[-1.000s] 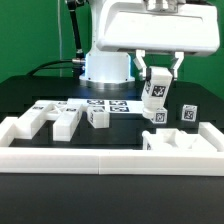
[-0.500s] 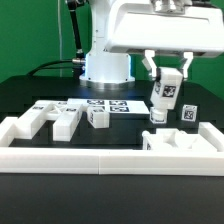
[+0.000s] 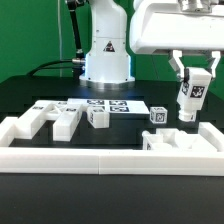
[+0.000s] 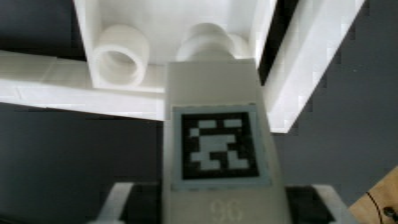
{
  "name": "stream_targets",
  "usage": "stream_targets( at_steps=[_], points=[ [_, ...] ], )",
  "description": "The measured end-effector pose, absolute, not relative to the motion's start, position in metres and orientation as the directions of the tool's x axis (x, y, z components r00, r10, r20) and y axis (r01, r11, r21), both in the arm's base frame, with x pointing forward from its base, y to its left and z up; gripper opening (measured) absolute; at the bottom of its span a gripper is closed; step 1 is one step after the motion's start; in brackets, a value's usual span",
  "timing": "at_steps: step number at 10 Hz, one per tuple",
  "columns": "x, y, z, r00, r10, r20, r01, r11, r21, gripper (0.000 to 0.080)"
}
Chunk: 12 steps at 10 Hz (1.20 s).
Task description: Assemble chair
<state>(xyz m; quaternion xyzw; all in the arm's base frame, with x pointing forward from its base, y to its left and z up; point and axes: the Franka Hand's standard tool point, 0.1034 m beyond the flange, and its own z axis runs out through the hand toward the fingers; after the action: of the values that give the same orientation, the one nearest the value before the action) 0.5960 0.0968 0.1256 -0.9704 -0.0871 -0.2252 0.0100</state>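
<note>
One tagged chair leg point(image 3: 190, 103) hangs upright above the desk point(image 3: 25, 92), pinched in the end effector point(image 3: 193, 86), near the blocky chair piece point(image 3: 178, 143), presumably kept vertical for lowering into it; other parts point(image 3: 62, 122) lie well apart.

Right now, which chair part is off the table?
The tagged block in the gripper, at the exterior view's right. It hangs in the air; the other parts lie on the table.
</note>
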Motion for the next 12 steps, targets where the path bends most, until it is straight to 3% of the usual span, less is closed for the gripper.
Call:
stream_targets(
  at_steps=[6,12],
  points=[
    [0.634,0.101,0.116,0.877,0.187,0.443,0.198,-0.980,0.022,0.0291],
    [0.636,0.105,0.114,0.870,0.189,0.454,0.202,-0.979,0.022,0.0291]
  ],
)
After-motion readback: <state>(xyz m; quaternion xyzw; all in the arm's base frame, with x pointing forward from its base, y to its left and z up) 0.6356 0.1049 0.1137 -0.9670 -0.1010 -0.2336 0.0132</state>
